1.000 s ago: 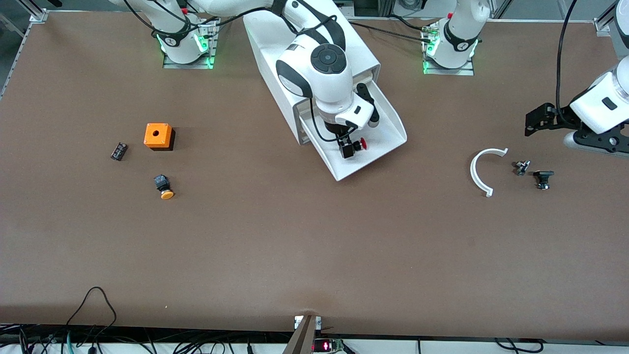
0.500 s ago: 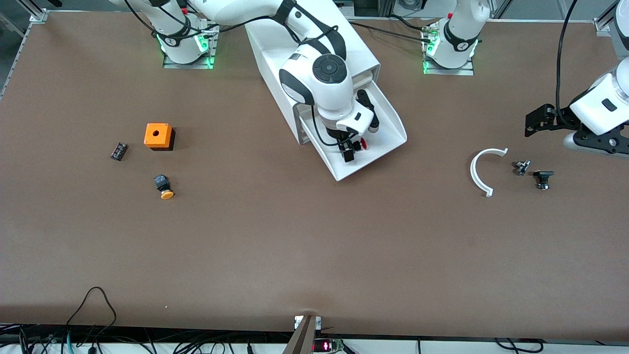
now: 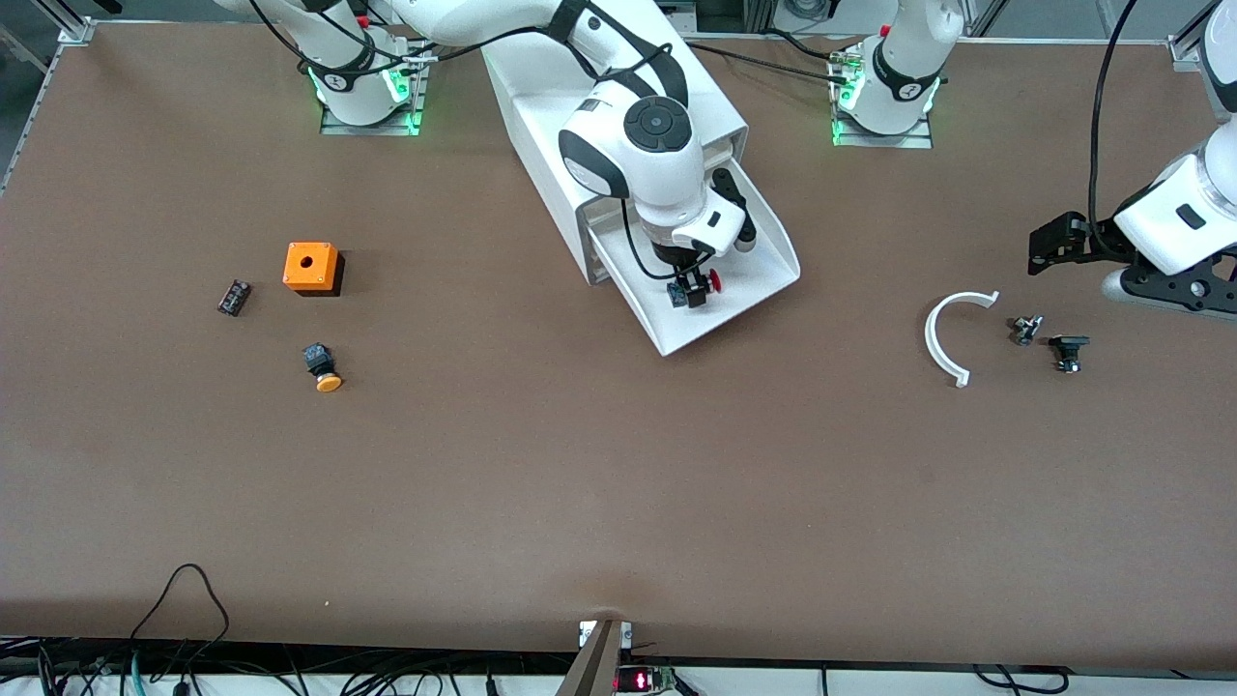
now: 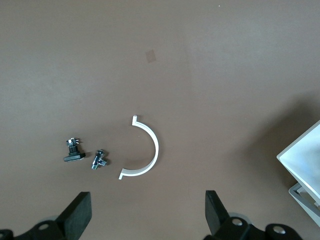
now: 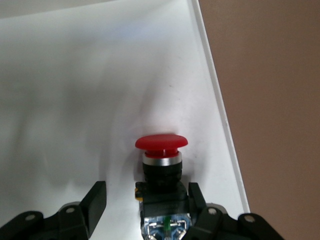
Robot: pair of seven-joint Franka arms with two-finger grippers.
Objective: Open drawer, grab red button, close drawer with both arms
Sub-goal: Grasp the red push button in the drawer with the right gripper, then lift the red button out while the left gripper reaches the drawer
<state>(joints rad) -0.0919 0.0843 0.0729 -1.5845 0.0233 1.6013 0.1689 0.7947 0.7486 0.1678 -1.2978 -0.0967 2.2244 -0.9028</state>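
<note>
The drawer [image 3: 749, 275] is pulled out of the white cabinet [image 3: 541, 106]. The button [image 3: 711, 281] lies in it on its side, red cap pointing toward the left arm's end. My right gripper [image 3: 688, 290] is down in the drawer, open, with its fingers on either side of the button's black body. In the right wrist view the button [image 5: 161, 150] sits between the fingers of my right gripper [image 5: 146, 195]; one finger is against the body and the other stands apart from it. My left gripper [image 3: 1058, 237] is open and empty over the table near the left arm's end, also seen in its wrist view [image 4: 147, 200].
A white arc [image 3: 952, 333], a small metal part [image 3: 1024, 329] and a black part [image 3: 1068, 350] lie below the left gripper. Toward the right arm's end are an orange box with a hole [image 3: 311, 266], an orange-capped button [image 3: 323, 369] and a small black part [image 3: 233, 297].
My right wrist has shifted a little toward the left arm's end and its fingers have come around the button's body. My left gripper has drifted slightly.
</note>
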